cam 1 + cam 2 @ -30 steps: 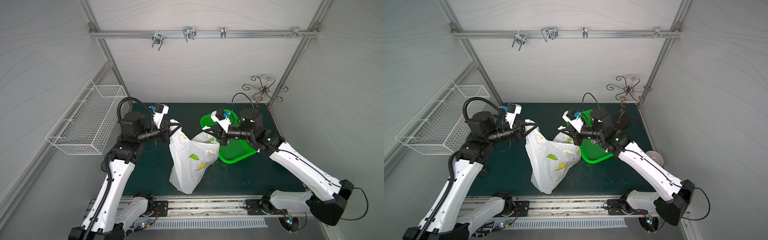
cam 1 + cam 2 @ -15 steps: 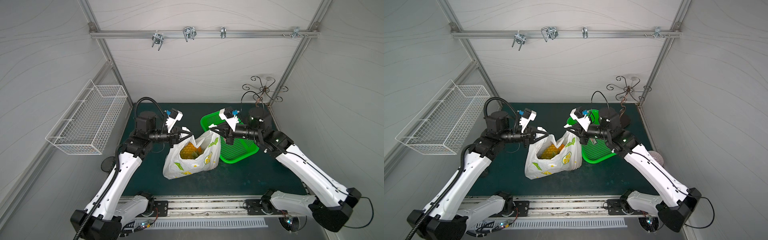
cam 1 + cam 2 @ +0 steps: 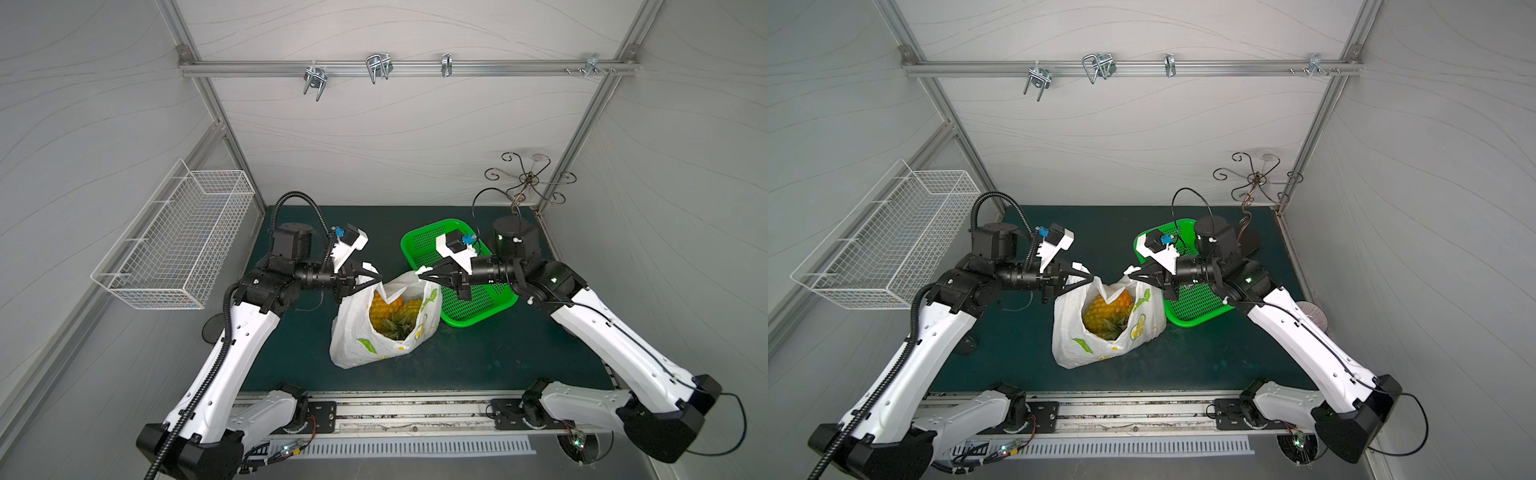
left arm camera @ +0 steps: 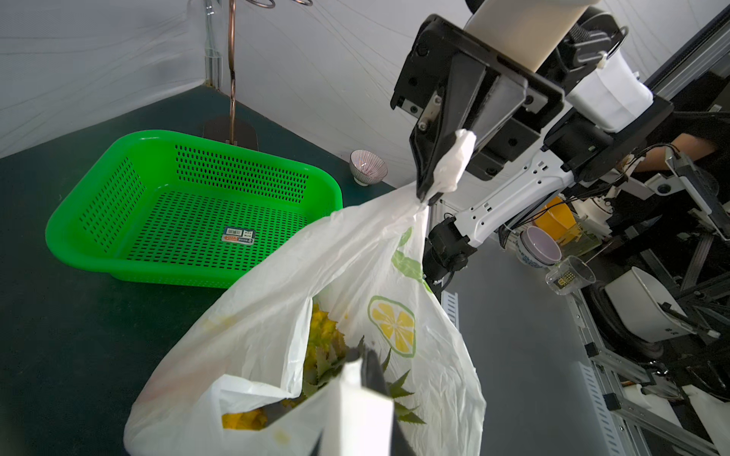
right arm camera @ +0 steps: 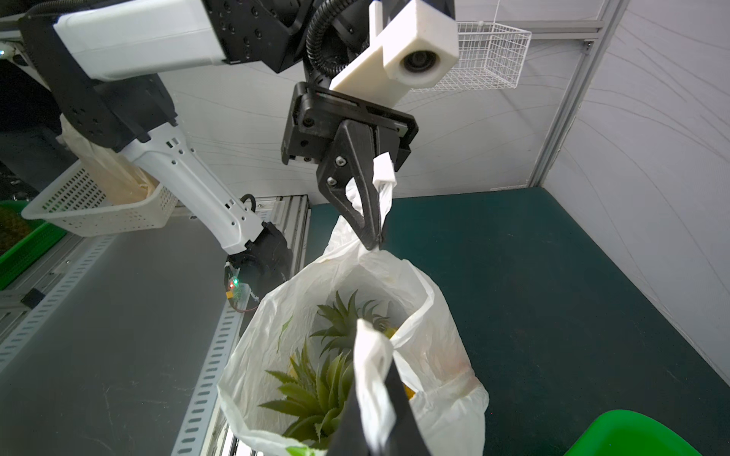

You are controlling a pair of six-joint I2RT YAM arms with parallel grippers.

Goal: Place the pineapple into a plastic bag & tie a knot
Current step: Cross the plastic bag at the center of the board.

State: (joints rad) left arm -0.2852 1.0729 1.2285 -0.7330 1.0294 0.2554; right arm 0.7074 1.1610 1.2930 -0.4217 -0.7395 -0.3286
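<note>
The white plastic bag with green leaf and lemon prints hangs from my grippers over the dark mat, its mouth wide open. Two yellow pineapples lie inside, their green crowns pointing toward the front. My left gripper is shut on one handle. My right gripper is shut on the other handle, a white tail bunched between its fingers. The two handles are held apart; no knot is in view.
A green perforated tray lies just right of the bag, under my right wrist. A white wire basket hangs on the left wall. A curled metal stand occupies the back right corner, with a small bowl near it.
The left gripper has come down a little and moved inward. The bag, hanging tall and closed a second ago, now hangs with its mouth open and the pineapples showing.
</note>
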